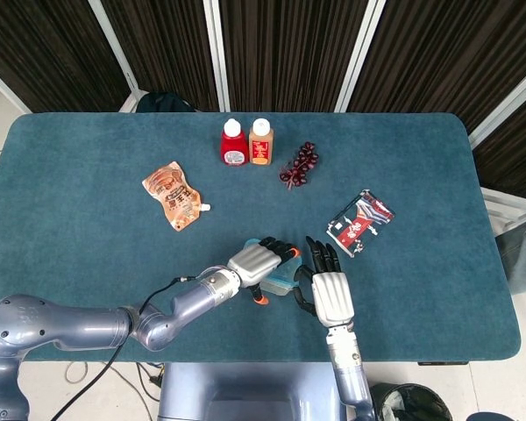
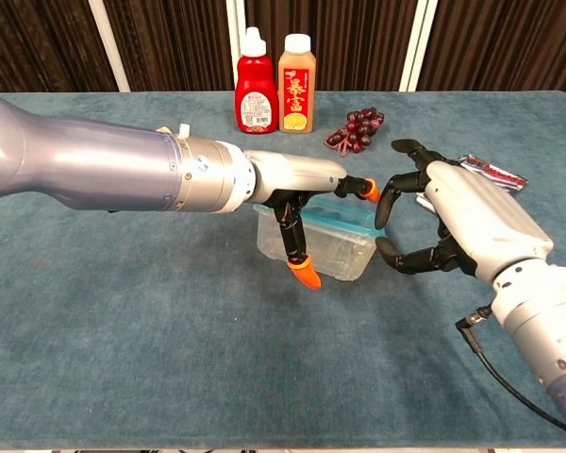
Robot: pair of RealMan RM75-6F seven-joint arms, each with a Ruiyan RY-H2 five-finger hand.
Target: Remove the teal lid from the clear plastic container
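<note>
Gripping from above, the left hand [image 2: 297, 193] holds the clear rectangular plastic container [image 2: 313, 244] with orange-tipped fingers [image 2: 305, 273] down its near wall, and in the chest view the box looks tipped, its right end raised off the teal felt-covered table [image 2: 170, 359]. That hold seems meant to steady the box and turn the lid's edge toward the other hand. The teal snap-on lid [image 2: 349, 218] is on the container, showing as a thin band along the top rim. Beside the box's right end, the right hand [image 2: 453, 222] is cupped with dark fingers apart and holding nothing (whether a fingertip touches the lid's edge cannot be told). It is placed, I judge, to hook the lid's corner and peel it up while the left hand braces.

Close together at the far side stand a red sauce bottle with a white cap [image 1: 233, 143] and an orange juice bottle [image 1: 260, 142], with a bunch of dark red grapes [image 1: 300, 165] beside them. An orange spouted snack pouch [image 1: 174, 195] and a red-and-white foil packet [image 1: 359, 222] lie flat, clear of the work.
</note>
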